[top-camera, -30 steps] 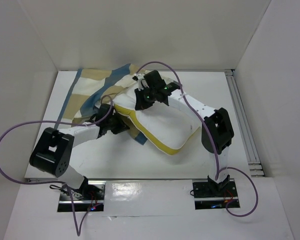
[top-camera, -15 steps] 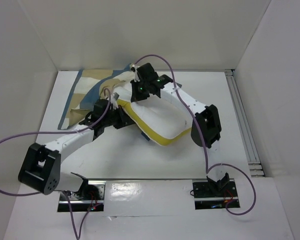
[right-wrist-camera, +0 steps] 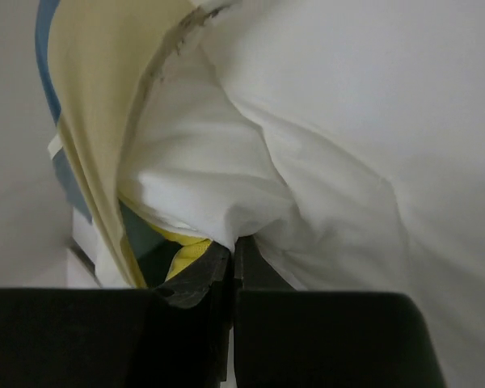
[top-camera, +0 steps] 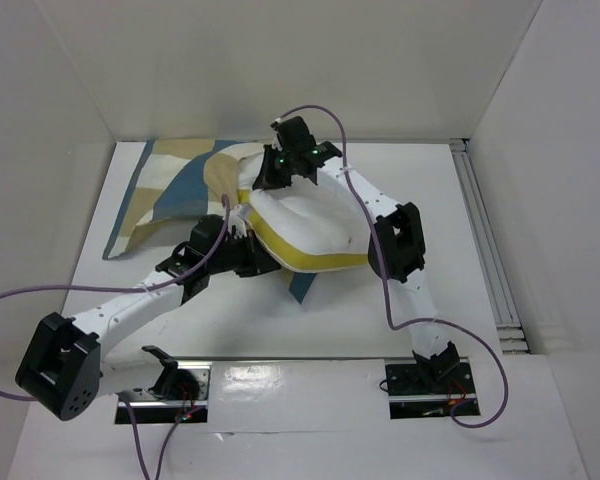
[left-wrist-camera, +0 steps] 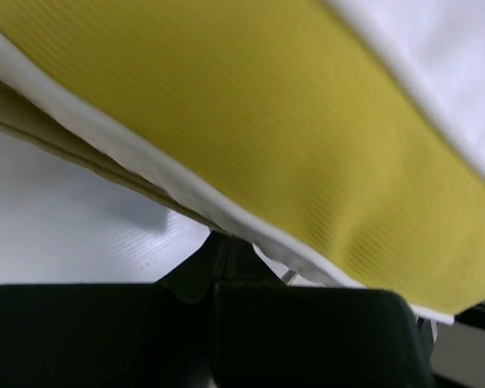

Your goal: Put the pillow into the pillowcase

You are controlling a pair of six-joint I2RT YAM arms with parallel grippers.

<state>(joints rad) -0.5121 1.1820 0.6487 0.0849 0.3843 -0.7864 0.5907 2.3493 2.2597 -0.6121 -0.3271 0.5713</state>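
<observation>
Insertion appears to be under way: the pillow point(top-camera: 310, 220) lies mid-surface point(top-camera: 430, 200), its far corner at the pillowcase point(top-camera: 165, 190) mouth. The right gripper point(right-wrist-camera: 233, 252) is clamped on white pillow fabric. The left gripper point(left-wrist-camera: 223, 252) is closed under the pillow's yellow edge, but what it holds cannot be told. Next, a deeper push is likely needed with the mouth held open.

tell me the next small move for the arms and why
Probably push the pillow a little way left into the pillowcase. The right gripper is pinched shut on its white fabric at the case's mouth, the left gripper is shut at the yellow edge, and most of the pillow lies outside the case.
</observation>
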